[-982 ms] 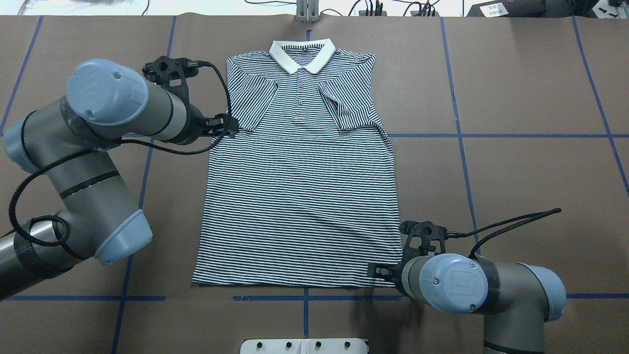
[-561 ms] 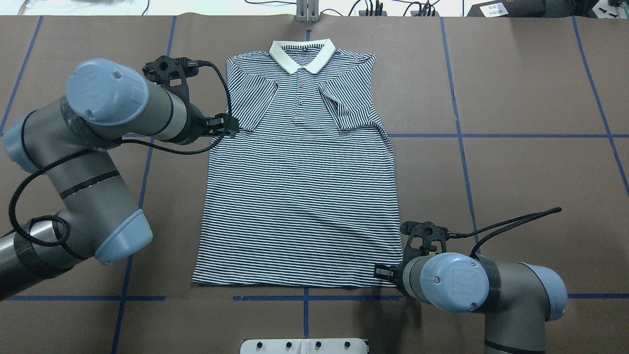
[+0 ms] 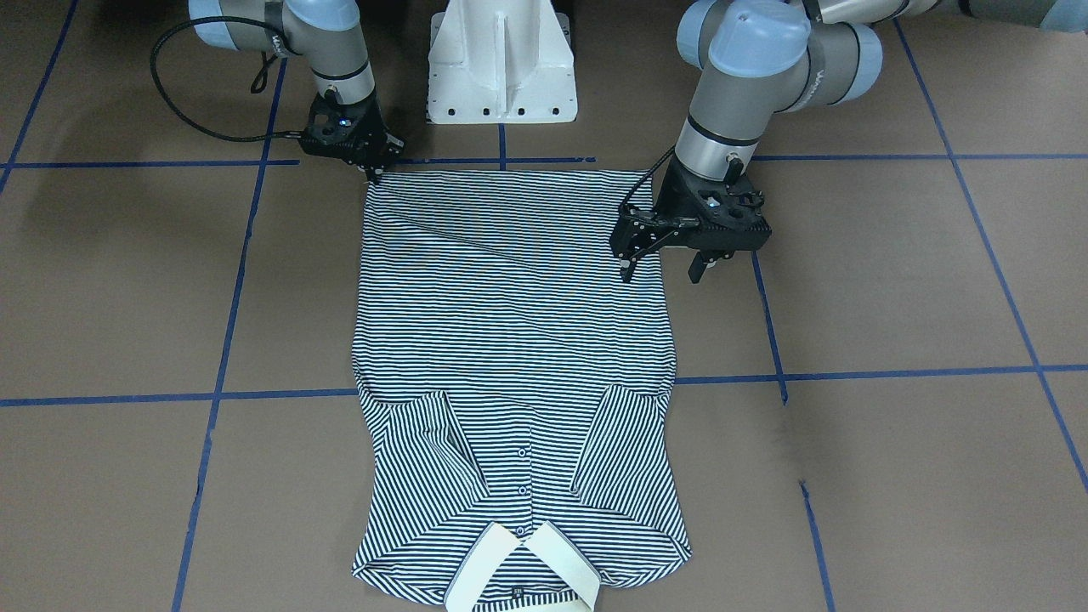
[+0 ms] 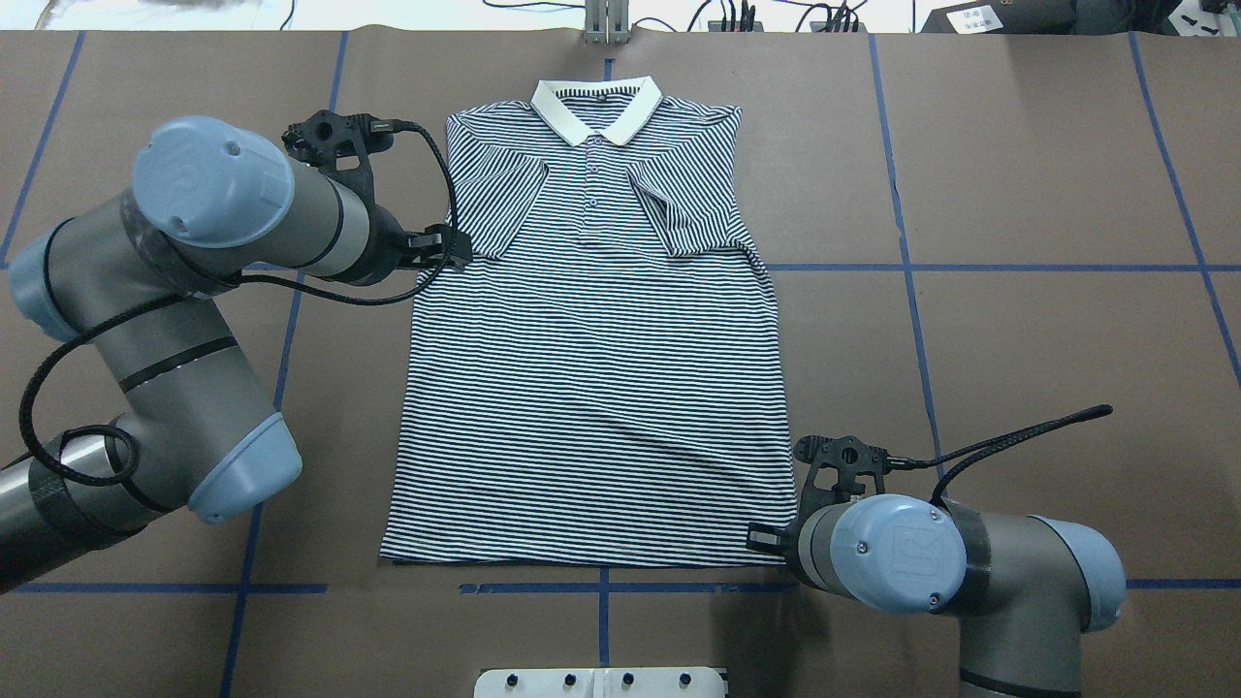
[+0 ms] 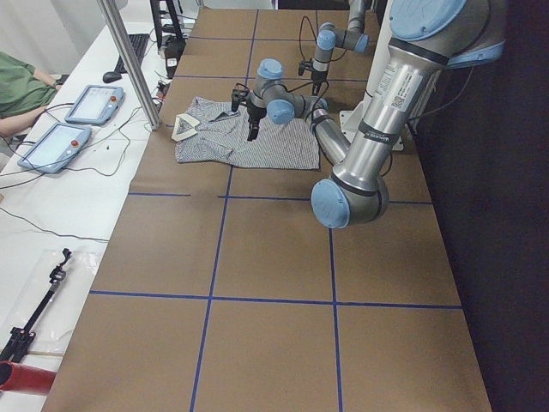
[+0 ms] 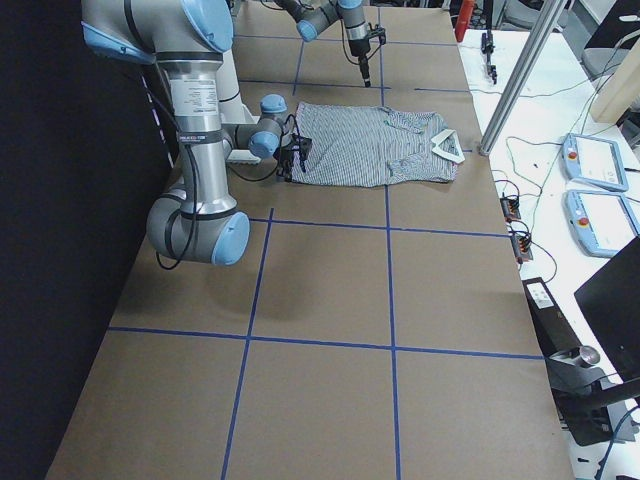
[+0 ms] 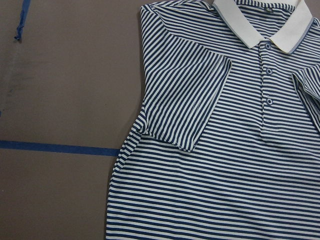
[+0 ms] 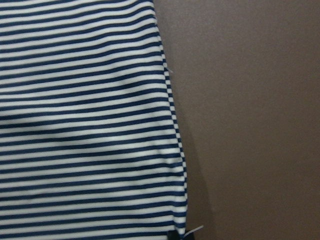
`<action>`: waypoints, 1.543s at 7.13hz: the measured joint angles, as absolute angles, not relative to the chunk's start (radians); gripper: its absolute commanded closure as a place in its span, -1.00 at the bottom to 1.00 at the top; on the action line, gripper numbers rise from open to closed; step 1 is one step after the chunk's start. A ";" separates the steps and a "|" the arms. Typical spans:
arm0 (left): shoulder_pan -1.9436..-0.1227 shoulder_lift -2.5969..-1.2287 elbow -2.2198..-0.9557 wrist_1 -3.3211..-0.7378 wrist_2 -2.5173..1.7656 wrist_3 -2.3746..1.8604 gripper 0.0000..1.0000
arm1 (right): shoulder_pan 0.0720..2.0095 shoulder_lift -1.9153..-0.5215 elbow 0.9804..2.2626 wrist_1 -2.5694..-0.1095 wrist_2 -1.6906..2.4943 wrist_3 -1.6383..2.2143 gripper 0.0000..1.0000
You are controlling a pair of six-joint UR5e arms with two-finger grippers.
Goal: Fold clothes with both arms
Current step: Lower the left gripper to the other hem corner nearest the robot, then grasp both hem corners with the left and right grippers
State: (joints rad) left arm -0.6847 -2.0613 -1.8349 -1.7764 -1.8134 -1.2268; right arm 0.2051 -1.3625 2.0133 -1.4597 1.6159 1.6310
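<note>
Overhead exterior: polo shirt (image 4: 591, 388) runs near-to-far, collar (image 4: 596, 107) at far end

The navy-and-white striped polo shirt (image 4: 591, 388) lies flat, face up, sleeves folded in, cream collar (image 4: 635, 114) toward twelve o'clock; the left arm (image 4: 242, 218) is poised at its ten o'clock edge, the right arm (image 4: 902, 553) at its five o'clock hem corner.

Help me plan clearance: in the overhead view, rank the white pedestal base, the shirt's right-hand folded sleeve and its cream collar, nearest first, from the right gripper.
From the right gripper, at the striped polo shirt's hem corner:
1. White pedestal base, nearest the robot, to its left.
2. Folded striped sleeve, up the shirt's right side.
3. Cream collar, at the far end.
</note>
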 measured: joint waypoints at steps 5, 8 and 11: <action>-0.489 -1.881 -1.955 -1.763 -1.756 -1.505 -0.99 | 0.251 -1.363 2.089 -1.491 1.663 1.621 1.00; -0.321 -1.799 -2.021 -1.740 -1.685 -1.705 -0.93 | 0.253 -1.357 2.091 -1.487 1.667 1.619 1.00; -0.269 -1.791 -2.010 -1.733 -1.666 -1.760 -0.89 | 0.255 -1.351 2.091 -1.485 1.667 1.619 1.00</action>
State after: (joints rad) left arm -0.2693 -1.7914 -2.0097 -1.7332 -1.6657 -1.7599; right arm 0.2550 -1.3514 2.0909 -1.4854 1.6674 1.6191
